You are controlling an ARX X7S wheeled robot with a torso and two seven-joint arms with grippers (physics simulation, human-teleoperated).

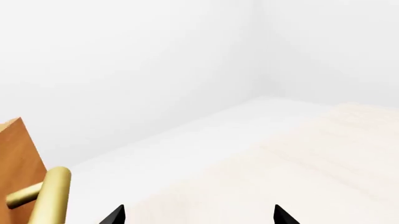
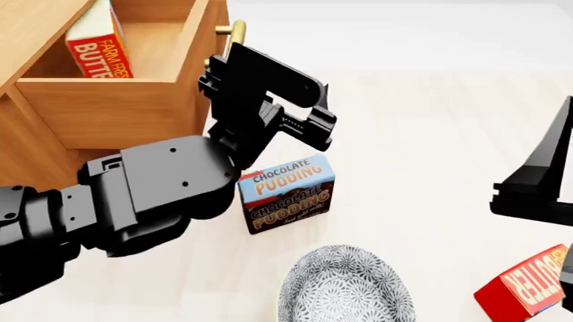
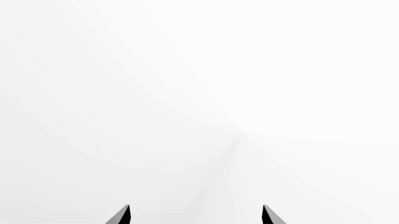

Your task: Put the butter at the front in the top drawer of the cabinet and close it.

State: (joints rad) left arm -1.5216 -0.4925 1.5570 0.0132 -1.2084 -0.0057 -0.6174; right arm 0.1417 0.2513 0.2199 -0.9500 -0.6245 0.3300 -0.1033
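Observation:
The cabinet (image 2: 25, 157) stands at the far left with its top drawer (image 2: 107, 111) pulled out. A red and white butter box (image 2: 94, 37) stands inside the drawer. A second red butter box (image 2: 524, 288) lies on the table at the near right. My left gripper (image 2: 315, 113) is open and empty, just beside the drawer's brass handle (image 2: 235, 35). In the left wrist view the gripper (image 1: 198, 217) has the handle (image 1: 50, 196) outside its jaws, next to the drawer front (image 1: 18, 163). My right gripper (image 2: 537, 188) is open and empty at the right edge, and in its wrist view (image 3: 195, 215) it faces bare white wall.
A chocolate pudding box (image 2: 286, 193) stands on the light wooden table (image 2: 430, 134) just below my left gripper. A patterned grey bowl (image 2: 345, 285) sits at the near edge, between the pudding box and the second butter box.

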